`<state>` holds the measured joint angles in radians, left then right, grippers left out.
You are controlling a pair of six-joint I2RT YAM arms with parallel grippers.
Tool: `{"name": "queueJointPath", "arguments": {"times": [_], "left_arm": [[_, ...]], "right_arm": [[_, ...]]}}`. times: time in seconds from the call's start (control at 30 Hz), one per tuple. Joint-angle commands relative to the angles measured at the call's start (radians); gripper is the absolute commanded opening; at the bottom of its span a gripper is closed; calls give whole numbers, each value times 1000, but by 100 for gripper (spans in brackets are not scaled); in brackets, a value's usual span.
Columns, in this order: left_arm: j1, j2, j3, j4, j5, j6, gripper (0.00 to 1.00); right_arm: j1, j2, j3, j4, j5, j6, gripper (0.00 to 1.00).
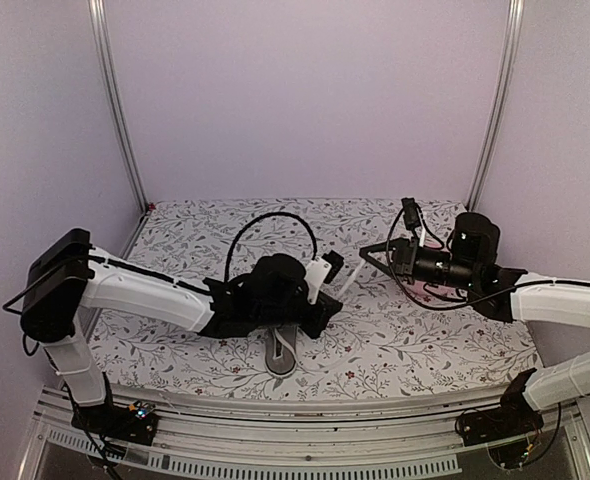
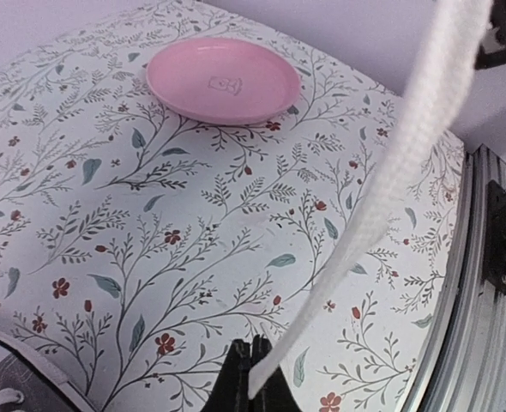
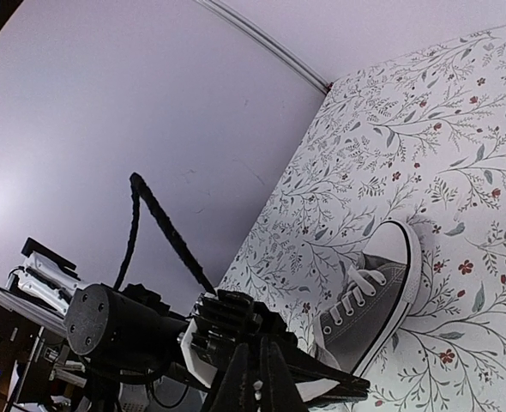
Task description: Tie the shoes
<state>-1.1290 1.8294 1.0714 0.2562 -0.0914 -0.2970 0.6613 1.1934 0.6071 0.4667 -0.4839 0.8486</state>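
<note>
My left gripper [image 2: 253, 384] is pinched tight on a flat, woven white lace [image 2: 390, 172] drawn straight toward the right. My right gripper [image 3: 258, 382] is closed too; on what, I cannot tell. The grey canvas sneaker [image 3: 369, 300], with its white rubber toe cap, sits near-centre on the floral cloth [image 2: 150, 215] under my left wrist.

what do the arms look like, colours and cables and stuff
The left arm and right arm both have rounded white shells, black joints and black wrist housings. A black cable arcs over the left wrist; thinner black wires loop by the right. The fingers are black.
</note>
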Motion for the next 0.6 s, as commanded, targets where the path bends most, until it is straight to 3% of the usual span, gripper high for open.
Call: {"name": "queueJointPath", "arguments": {"times": [0.0,0.07,0.27,0.4,0.57], "left_arm": [[73,-149,-64,14,-59,-56,0],[115,-222,-119,16,-62,-84,0],[302,-405,-345,14,-51,-280,0],[397,-493,-480,23,7,-383,0],[455,-545,-522,2,71,-400,0]], "right_arm": [[29,71,126,-117,65,-119,5],[42,122,185,-162,64,-149,16],[62,155,197,-198,26,-243,75],[125,132,103,-254,-17,-371,83],[267,164,-18,-247,3,-408,80]]}}
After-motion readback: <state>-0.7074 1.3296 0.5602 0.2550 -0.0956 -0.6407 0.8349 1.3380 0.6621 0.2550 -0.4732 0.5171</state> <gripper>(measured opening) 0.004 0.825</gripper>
